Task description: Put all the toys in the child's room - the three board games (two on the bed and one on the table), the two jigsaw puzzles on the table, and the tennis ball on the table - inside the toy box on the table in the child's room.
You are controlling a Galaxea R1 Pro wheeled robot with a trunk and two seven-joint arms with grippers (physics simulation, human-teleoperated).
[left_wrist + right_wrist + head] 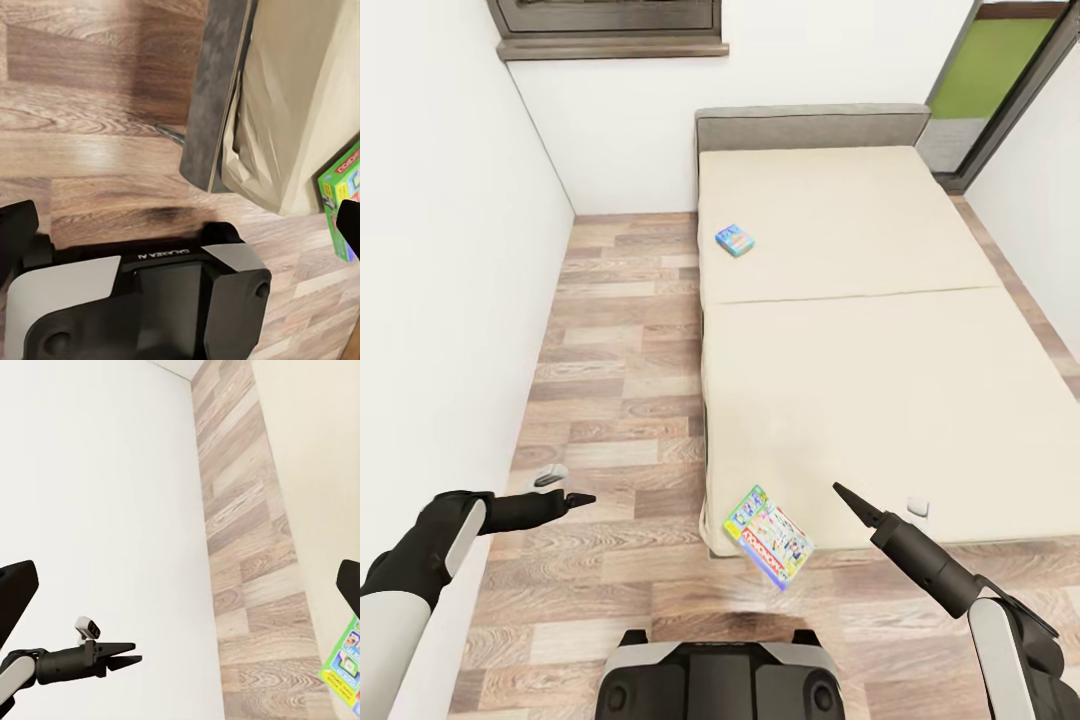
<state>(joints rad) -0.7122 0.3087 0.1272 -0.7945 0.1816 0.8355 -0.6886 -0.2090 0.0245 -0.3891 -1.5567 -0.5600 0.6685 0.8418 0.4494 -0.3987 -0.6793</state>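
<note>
I see two board games on the bed [880, 300] — the blue one [735, 240] near the headboard, the white-green one [768, 535] overhanging the foot edge. Left claw [582, 498] and right claw [840, 491] both open, empty.

The robot is standing at the foot of the bed [880, 330], both arms reaching forward. A white and green board game [768, 535] is lying at the mattress's near corner, overhanging the edge. A small blue board game [735, 240] is sitting farther up, near the bed's left side. The left gripper [582, 498] is hovering over the wood floor [620, 350], fingers spread open. The right gripper [847, 497] is pointing over the mattress, just beside the near game, fingers apart.
</note>
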